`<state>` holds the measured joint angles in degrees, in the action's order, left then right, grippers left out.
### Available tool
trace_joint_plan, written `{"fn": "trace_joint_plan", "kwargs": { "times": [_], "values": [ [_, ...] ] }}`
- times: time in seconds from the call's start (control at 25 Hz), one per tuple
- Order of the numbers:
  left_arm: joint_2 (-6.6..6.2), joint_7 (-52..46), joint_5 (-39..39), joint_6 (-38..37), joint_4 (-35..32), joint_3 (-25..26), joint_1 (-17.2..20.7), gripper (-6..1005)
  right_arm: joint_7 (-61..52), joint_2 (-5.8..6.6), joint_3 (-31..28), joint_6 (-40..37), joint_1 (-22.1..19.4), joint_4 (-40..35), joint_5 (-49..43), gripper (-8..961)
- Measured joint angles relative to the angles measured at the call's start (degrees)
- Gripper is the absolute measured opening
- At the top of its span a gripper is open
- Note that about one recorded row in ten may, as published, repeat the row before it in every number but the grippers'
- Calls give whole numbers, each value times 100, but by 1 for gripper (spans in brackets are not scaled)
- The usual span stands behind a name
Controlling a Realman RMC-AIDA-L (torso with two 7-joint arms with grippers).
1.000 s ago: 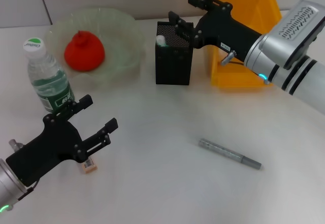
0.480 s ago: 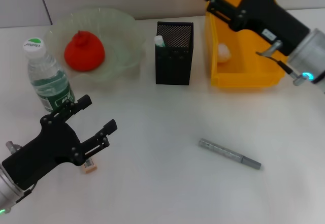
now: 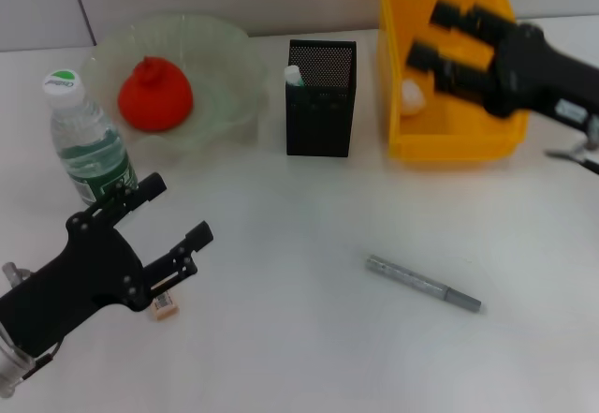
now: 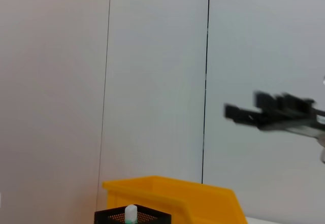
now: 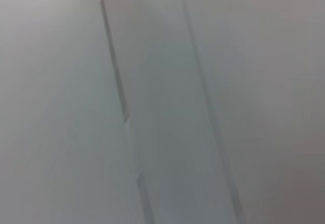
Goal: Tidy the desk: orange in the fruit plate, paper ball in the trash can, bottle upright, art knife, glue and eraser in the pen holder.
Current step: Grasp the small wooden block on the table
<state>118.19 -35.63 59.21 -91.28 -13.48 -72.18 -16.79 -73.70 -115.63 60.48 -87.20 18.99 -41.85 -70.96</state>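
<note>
White desk surface (image 3: 309, 338) is carrying all items under inspection, with a pale panelled wall behind it. The orange (image 3: 155, 94) is sitting inside the fruit plate (image 3: 229, 52) at the far left. The bottle (image 3: 88, 146) is standing upright just in front of that plate, white cap on top. The pen holder (image 3: 321, 113) is standing at the far centre, with the white tip of the glue showing above its rim. The trash can (image 3: 449, 132) is standing beside the holder on the right, and the paper ball (image 3: 413, 95) is lying inside it against the near-left wall. The art knife is lying flat on the desk, right of centre, well apart from both containers. The eraser (image 3: 163, 304) is lying on the desk at the near left.

The left gripper (image 3: 173, 214) is hovering over the near-left desk with its fingers spread apart and nothing between them; the eraser is lying just beneath and beside the nearer finger. The right gripper (image 3: 432, 31) is hanging above the trash can, blurred, its two fingers parted and holding nothing. In the left wrist view the right gripper (image 4: 244, 113) is appearing against the wall, above the trash can (image 4: 193, 203) and pen holder (image 4: 133, 217).
</note>
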Motion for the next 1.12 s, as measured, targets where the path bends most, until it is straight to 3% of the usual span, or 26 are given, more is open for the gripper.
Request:
{"fn": "trace_joint_plan", "kwargs": {
  "times": [0.08, 0.12, 0.16, 0.32, 0.36, 0.4, 0.48, 0.56, 0.6, 0.72, 0.76, 0.8, 0.92, 0.96, 1.0, 1.12],
  "values": [
    [-39, -280, 274, -14, -128, -12, 20, 800, -373, 14, -716, -630, -45, -371, -1292, 762],
    [-39, -280, 274, -14, -128, -12, 20, 800, -373, 14, -716, -630, -45, -371, -1292, 762],
    [-63, -592, 567, 31, -357, -10, 60, 800, -441, -12, -1100, -990, -81, -572, -1944, 762],
    [-79, -1192, 1094, 131, -975, 34, 233, 800, -439, -33, -1359, -1309, -128, -690, -2511, 762],
    [-68, -1632, 1376, 235, -1566, 57, 439, 800, -433, -34, -1395, -1349, -141, -702, -2619, 762],
    [-68, -1632, 1376, 235, -1566, 57, 439, 800, -425, -35, -1412, -1360, -145, -702, -2724, 762],
    [-21, -2093, 1680, 408, -2265, 58, 693, 800, -386, -46, -1413, -1351, -149, -681, -2847, 762],
    [32, -2972, 2292, 767, -3477, -45, 1051, 800, -263, -100, -1413, -1312, -163, -647, -2961, 762],
    [32, -2972, 2292, 767, -3477, -45, 1051, 800, -263, -100, -1413, -1312, -163, -647, -2961, 762],
    [39, -4129, 3094, 1192, -4806, -284, 1380, 800, -123, -122, -1369, -1316, -173, -636, -3116, 762],
    [39, -4783, 3655, 1368, -5549, -430, 1531, 800, -60, -139, -1359, -1319, -155, -625, -3310, 762],
    [39, -4783, 3655, 1368, -5549, -430, 1531, 800, -60, -139, -1359, -1319, -155, -625, -3310, 762],
    [38, -5754, 4701, 1505, -6604, -668, 1631, 801, 11, -202, -1359, -1306, -116, -616, -3628, 763],
    [38, -6487, 5469, 1516, -7190, -883, 1570, 801, 115, -263, -1381, -1298, -111, -619, -3784, 763],
    [38, -6487, 5469, 1516, -7190, -883, 1570, 801, 115, -263, -1381, -1298, -111, -619, -3784, 763],
    [34, -7468, 6481, 1459, -7627, -1264, 1284, 801, 187, -329, -1397, -1240, -144, -643, -3881, 763]
  ]
}}
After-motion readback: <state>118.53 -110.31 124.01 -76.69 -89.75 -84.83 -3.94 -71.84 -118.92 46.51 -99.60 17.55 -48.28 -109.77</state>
